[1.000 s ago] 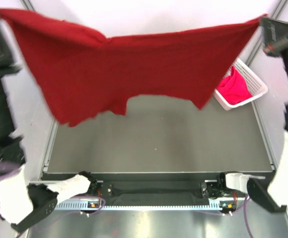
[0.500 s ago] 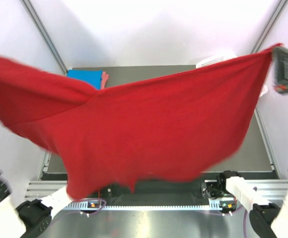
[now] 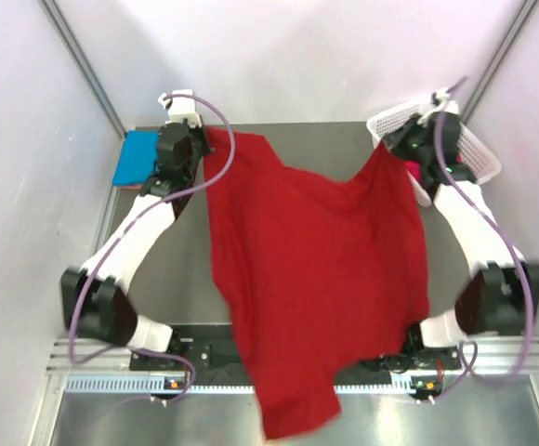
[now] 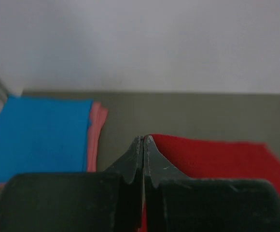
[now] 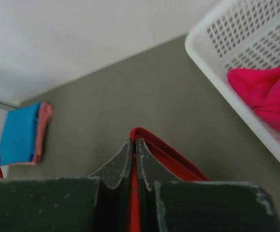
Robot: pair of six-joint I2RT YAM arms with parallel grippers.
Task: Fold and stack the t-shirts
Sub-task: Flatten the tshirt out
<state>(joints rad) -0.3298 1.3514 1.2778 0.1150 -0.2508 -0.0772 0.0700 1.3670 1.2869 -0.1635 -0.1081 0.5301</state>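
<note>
Both arms reach toward the far side of the table [image 3: 316, 149]. The left gripper [image 3: 200, 139], at 11 o'clock, is pinched tight on a corner of the dark red t-shirt [image 3: 316, 279]. The right gripper [image 3: 390, 149], at 1 o'clock, is pinched tight on another corner. The shirt runs toward 6 o'clock, past the near edge. At 10 o'clock the blue t-shirt [image 3: 138, 158] lies on the salmon pink t-shirt [image 4: 97, 130]. The hot pink t-shirt [image 5: 270, 92] sits in the basket [image 3: 390, 116] at 2 o'clock.

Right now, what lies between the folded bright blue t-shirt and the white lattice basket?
The dark red cloth t-shirt, held up above the grey table, as the top view shows.
</note>
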